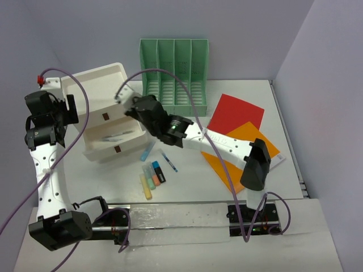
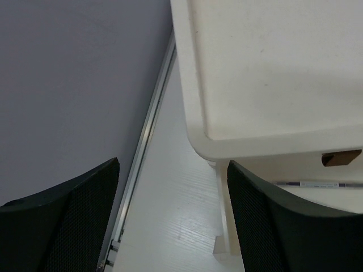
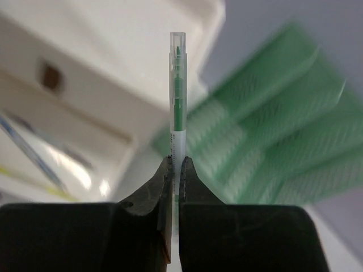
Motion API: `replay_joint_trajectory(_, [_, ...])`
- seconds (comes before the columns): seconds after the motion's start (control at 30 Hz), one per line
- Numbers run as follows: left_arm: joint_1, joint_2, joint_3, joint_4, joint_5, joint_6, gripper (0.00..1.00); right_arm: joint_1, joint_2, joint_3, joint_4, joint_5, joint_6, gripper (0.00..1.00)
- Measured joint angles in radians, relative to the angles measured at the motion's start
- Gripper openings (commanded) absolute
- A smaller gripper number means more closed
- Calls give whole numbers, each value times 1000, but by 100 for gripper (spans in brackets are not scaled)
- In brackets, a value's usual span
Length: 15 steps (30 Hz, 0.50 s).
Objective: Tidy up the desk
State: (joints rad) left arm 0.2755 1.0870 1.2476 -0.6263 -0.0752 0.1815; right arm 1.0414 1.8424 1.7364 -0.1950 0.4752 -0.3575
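Note:
The desk (image 1: 249,96) is a white tabletop. My right gripper (image 1: 134,106) hangs over it between the white drawer box (image 1: 102,85) and the green file holder (image 1: 174,68). In the right wrist view the right gripper (image 3: 175,164) is shut on a green pen (image 3: 177,96) with a clear cap, which points straight out from the jaws. My left gripper (image 1: 71,110) stands open beside the box's left side. In the left wrist view the left gripper (image 2: 173,164) has only bare desk (image 2: 170,215) between its fingers, next to the box's corner (image 2: 272,68).
The lower drawer of the box is pulled out, with pens inside. Several highlighters (image 1: 153,175) and two pens (image 1: 169,160) lie on the desk in front of it. Red paper (image 1: 235,113) and orange paper (image 1: 244,150) lie to the right.

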Motion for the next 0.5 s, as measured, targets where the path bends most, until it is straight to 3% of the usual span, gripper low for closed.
replay_joint_trajectory(0.1, [39,2,0,6,3,-26,84,81,96,200,130,-31,-178,0])
replay_joint_trajectory(0.2, [72,2,0,14,0,-44,85,104,201,297,221,-55,-300,0])
replay_joint_trajectory(0.4, [97,2,1,42,-7,-49,85,103,357,298,245,-136,-394,0])
replay_joint_trajectory(0.5, [100,2,2,44,-6,-57,85,104,399,290,239,-165,-400,9])
